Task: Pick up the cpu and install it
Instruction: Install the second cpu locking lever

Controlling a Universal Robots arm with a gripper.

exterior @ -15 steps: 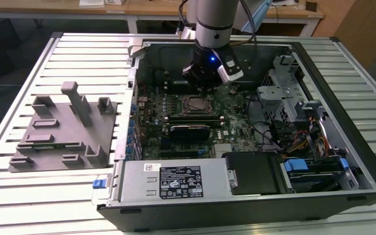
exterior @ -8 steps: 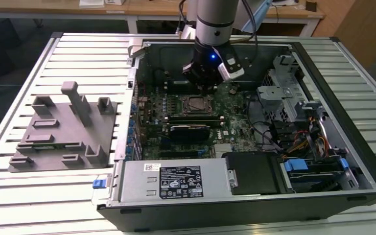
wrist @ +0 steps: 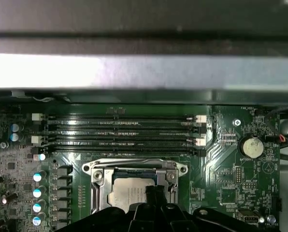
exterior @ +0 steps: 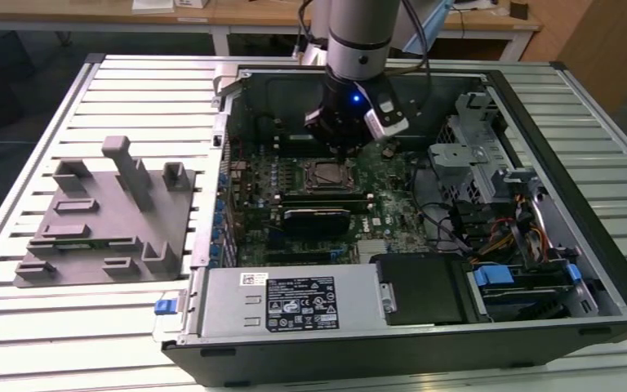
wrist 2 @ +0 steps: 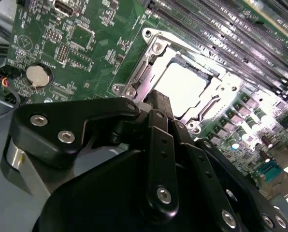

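The cpu (wrist 2: 182, 86) is a pale silver square lying flat inside the metal socket frame (wrist 2: 149, 53) on the green motherboard. It also appears in the first wrist view (wrist: 126, 195) and the exterior view (exterior: 325, 173). My gripper (wrist 2: 164, 102) hangs just above the socket, over one edge of the chip. Its black fingers (wrist: 153, 193) are pressed together with nothing visible between them. In the exterior view the gripper (exterior: 341, 151) reaches down into the open computer case, just behind the socket.
Several long memory slots (wrist: 124, 135) run beside the socket. A coin battery (wrist: 251, 146) sits on the board. The case wall (exterior: 226, 90), drive cage (exterior: 477, 155), cable bundle (exterior: 488, 237) and power supply (exterior: 291, 298) surround the board. A grey fixture (exterior: 107, 220) stands on the slatted table.
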